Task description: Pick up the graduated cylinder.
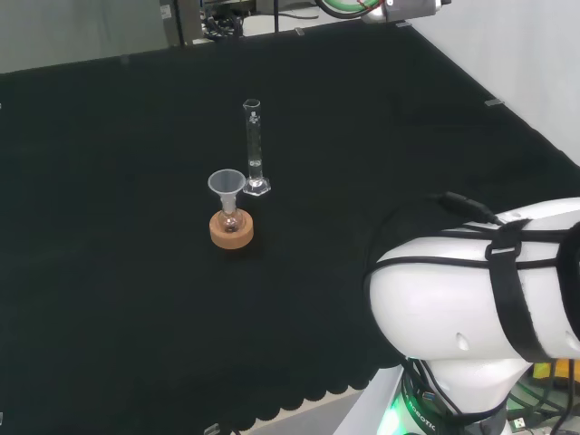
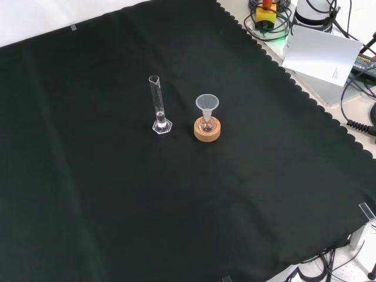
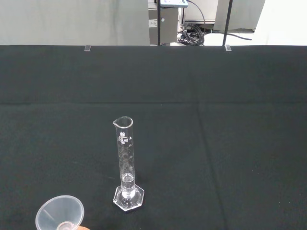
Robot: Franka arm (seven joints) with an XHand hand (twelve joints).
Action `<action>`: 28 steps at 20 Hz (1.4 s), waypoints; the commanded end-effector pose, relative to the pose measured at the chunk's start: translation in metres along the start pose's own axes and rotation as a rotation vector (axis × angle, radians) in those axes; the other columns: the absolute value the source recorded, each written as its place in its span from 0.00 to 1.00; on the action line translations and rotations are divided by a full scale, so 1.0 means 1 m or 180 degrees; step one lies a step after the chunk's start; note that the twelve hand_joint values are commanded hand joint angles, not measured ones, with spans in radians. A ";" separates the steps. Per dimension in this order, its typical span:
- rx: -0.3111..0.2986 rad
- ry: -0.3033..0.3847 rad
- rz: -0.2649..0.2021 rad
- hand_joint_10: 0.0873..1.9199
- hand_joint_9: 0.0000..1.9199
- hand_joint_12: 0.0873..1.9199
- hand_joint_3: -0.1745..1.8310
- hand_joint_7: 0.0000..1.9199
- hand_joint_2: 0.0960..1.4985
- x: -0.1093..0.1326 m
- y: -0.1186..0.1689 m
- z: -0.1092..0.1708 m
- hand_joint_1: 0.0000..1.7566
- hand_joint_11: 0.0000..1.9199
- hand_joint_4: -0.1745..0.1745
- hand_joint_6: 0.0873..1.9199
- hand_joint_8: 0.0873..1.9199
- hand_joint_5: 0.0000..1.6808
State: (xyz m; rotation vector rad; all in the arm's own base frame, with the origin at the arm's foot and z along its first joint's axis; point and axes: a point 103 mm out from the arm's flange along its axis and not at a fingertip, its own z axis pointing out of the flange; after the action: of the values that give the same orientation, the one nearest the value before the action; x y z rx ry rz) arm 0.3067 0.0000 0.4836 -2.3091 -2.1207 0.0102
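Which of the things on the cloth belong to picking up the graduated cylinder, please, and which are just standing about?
For the job:
- tall clear glass graduated cylinder, upright

Just standing about:
- clear plastic funnel in a small flask
- round cork ring stand beneath it

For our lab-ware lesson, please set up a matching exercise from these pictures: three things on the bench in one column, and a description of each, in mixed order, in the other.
Things:
1. graduated cylinder
2. funnel
3. cork ring

Descriptions:
A. round tan stand lying on the black cloth
B. tall clear tube standing upright on its own six-sided foot
C. clear cone, wide mouth upward, sitting in the neck of a small flask

Pairs: 1-B, 2-C, 3-A
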 end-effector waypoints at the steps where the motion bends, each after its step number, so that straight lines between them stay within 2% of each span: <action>1: -0.0030 -0.0016 0.0004 0.37 0.08 0.72 0.13 0.00 0.83 0.002 0.000 0.000 0.07 0.02 0.37 0.00 0.27 0.16; 4: -0.0035 0.0003 0.0021 0.35 0.09 0.71 0.15 0.00 0.89 0.002 0.000 0.000 0.01 0.03 0.39 0.00 0.25 0.17; 11: -0.0008 0.0000 0.0057 0.35 0.09 0.71 0.15 0.00 0.89 0.000 0.004 0.005 0.00 0.03 0.39 0.00 0.25 0.17; 21: 0.0136 0.0057 0.0266 0.34 0.10 0.71 0.15 0.01 0.89 -0.030 0.019 0.044 0.00 0.03 0.38 0.00 0.26 0.18; 24: 0.0160 0.0151 0.0299 0.34 0.10 0.71 0.15 0.01 0.89 -0.042 0.029 0.058 0.00 0.03 0.38 0.00 0.26 0.18; 25: 0.0135 0.0192 0.0292 0.34 0.10 0.71 0.15 0.02 0.89 -0.046 0.033 0.064 0.00 0.03 0.38 0.00 0.26 0.18; 28: -0.0145 0.0330 0.0171 0.35 0.16 0.71 0.14 0.06 0.87 -0.059 0.047 0.085 0.05 0.06 0.36 0.00 0.29 0.19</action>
State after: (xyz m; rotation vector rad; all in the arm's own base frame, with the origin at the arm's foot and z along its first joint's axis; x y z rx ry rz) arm 0.3306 -0.0391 0.4310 -2.3536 -1.9882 -0.0041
